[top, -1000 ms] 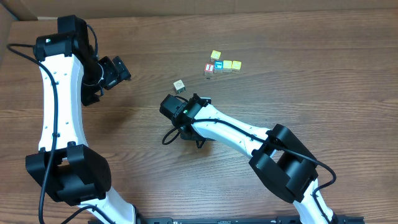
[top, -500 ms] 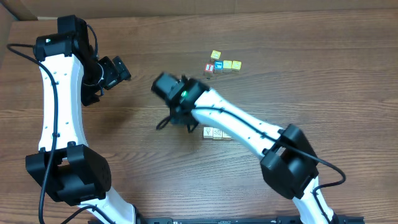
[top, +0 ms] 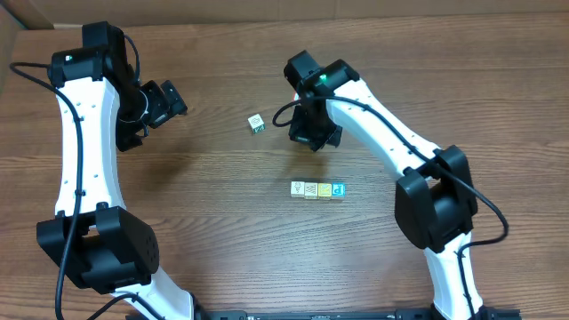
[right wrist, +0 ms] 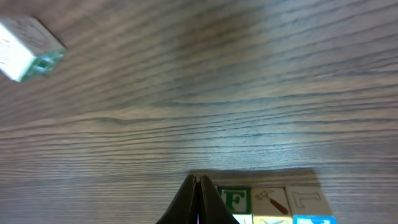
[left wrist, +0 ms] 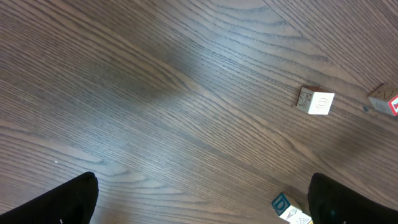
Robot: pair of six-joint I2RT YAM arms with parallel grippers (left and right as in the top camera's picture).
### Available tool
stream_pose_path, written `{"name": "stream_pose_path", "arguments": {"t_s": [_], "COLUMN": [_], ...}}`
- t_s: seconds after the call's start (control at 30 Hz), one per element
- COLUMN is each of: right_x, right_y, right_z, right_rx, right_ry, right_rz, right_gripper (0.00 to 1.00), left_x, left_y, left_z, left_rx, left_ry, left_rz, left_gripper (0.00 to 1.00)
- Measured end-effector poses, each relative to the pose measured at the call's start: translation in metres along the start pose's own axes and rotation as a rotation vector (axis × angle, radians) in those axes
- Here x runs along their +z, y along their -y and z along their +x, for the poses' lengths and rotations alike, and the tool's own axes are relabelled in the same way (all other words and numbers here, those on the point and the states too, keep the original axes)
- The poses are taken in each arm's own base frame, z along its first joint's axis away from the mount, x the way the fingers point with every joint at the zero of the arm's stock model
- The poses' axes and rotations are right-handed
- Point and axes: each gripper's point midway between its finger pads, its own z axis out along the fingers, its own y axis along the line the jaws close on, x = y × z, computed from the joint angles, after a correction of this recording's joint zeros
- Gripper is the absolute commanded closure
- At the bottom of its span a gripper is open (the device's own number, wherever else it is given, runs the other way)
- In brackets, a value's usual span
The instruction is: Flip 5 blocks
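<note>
Four blocks lie in a row (top: pixel 316 189) at mid-table: two whitish ones, a yellow one (top: pixel 324 189) and a blue one (top: pixel 338 189). A fifth block (top: pixel 256 123), whitish on top with a green side, lies alone farther back. My right gripper (top: pixel 313 135) is shut on nothing, hovering between the lone block and the row. In the right wrist view its tips (right wrist: pixel 198 182) point at the row (right wrist: pixel 273 202), whose side faces show a green F and a hammer. My left gripper (top: pixel 169 100) hangs open and empty at the far left (left wrist: pixel 202 211).
The right arm (top: pixel 373 107) stretches over the back right of the table and hides what lies under it. The left wrist view catches a red-lettered cube (left wrist: pixel 387 103) at its right edge. Cardboard walls (top: pixel 178 11) line the far edge.
The right arm has swung from above the row, back and to the right, uncovering the four blocks. The cube cluster at the back right is now under it. The left arm has not moved.
</note>
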Motion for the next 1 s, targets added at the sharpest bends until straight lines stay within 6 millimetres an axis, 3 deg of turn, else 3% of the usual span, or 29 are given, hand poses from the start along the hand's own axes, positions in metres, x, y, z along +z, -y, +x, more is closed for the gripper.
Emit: {"name": "stream_pose_path", "arguments": {"t_s": [0.2, 0.4, 1.0], "right_x": [0.031, 0.047, 0.051], "right_y": [-0.003, -0.005, 0.005], "right_z": [0.024, 0.036, 0.047], "right_rx": [-0.047, -0.076, -0.073], "right_ry": [-0.054, -0.064, -0.105], "right_rz": [0.023, 0.028, 0.064], "right_gripper": [0.96, 0.96, 0.96], "left_x": [0.0, 0.0, 0.0], "left_y": [0.0, 0.0, 0.0], "left_z": [0.0, 0.0, 0.0], "left_rx": [0.0, 0.0, 0.0], "left_ry": [0.0, 0.0, 0.0], "left_rz": [0.0, 0.0, 0.0], "left_gripper": [0.0, 0.0, 0.0]}}
